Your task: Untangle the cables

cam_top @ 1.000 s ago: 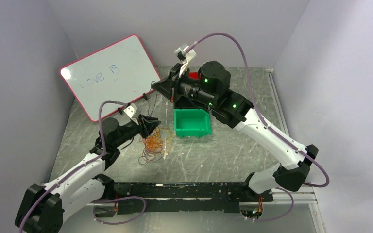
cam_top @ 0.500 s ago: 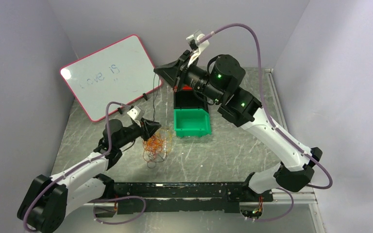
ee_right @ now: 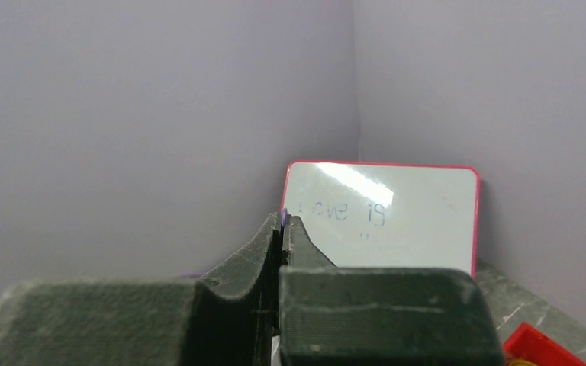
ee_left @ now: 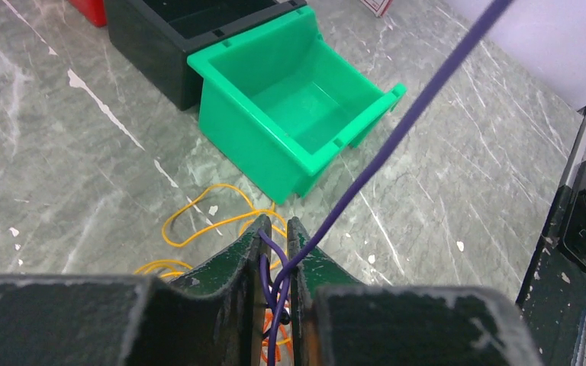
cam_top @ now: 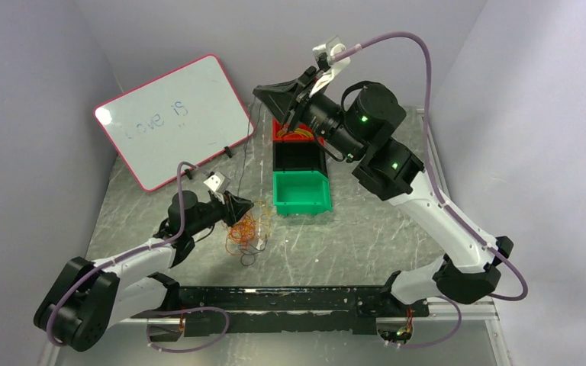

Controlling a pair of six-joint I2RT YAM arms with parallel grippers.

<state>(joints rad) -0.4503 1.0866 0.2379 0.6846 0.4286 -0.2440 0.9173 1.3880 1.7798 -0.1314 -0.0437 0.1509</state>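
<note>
Soft, even light with faint shadows — glare on the whiteboard (cam_top: 172,118), wrist-view foregrounds slightly blurred.

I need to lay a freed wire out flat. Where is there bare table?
Bare: the strip between the green bin and the black base rail, right of the tangle. Crowded: around the tangle, where the left tool pinches a purple wire running up to the right tool.
</note>
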